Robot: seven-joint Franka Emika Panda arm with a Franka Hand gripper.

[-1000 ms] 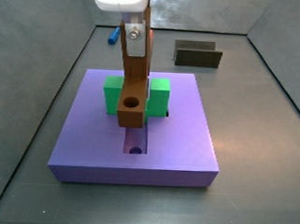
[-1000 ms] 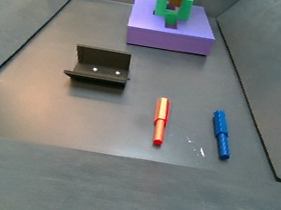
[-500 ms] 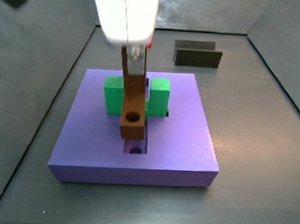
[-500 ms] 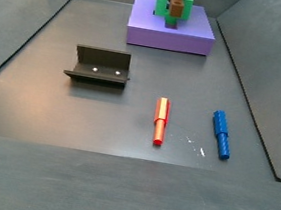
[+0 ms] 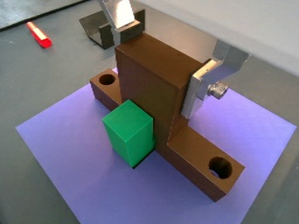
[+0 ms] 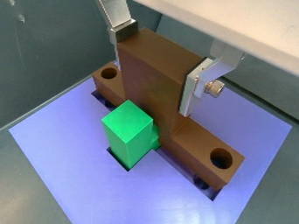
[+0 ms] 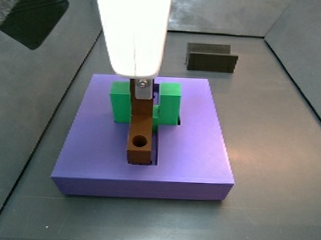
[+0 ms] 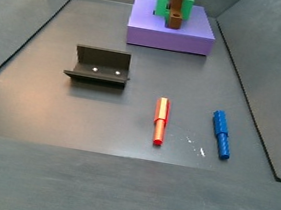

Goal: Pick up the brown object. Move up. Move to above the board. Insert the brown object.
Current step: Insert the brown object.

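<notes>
The brown object has descended since a second ago and now sits just above the slot of the purple board, beside the green block. Insertion has not yet begun. The claw still pinches its upright. Board edges stay clear; the fixture and pens lie well apart.

Flat silver fingers, bolted.

Brown object, green block, purple board, silver end effector above, red pen, blue pen
</notes>
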